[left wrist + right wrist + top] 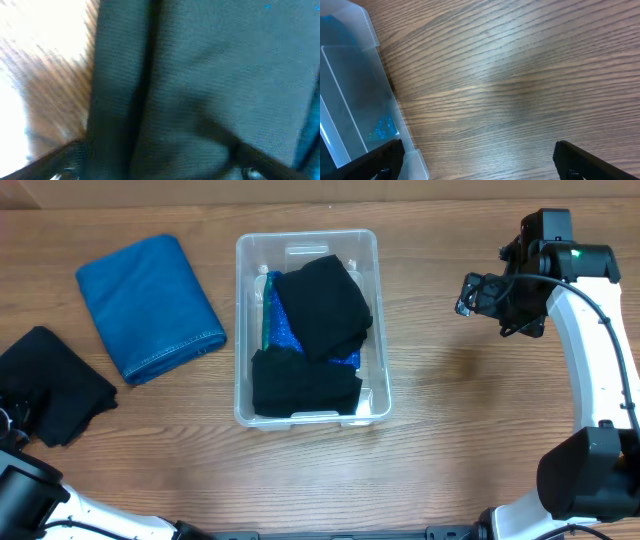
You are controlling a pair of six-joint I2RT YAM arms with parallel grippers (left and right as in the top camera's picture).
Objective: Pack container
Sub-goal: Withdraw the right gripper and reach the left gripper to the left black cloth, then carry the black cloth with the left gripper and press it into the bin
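The clear plastic container (240,330) stands mid-table. It holds two black folded cloths (322,305) over a sparkly blue item (278,328). Another black cloth (50,385) lies at the far left and fills the blurred left wrist view (200,85). My left gripper (160,170) is open right over it, fingers spread at both sides of the cloth. My right gripper (480,292) hovers right of the container, open and empty (480,160). The container's corner shows at the left of the right wrist view (375,90).
A folded blue cloth (150,305) lies left of the container, between it and the black cloth. The wooden table (460,410) is bare to the right of the container. The left arm's forearm shows at the bottom-left corner (25,490).
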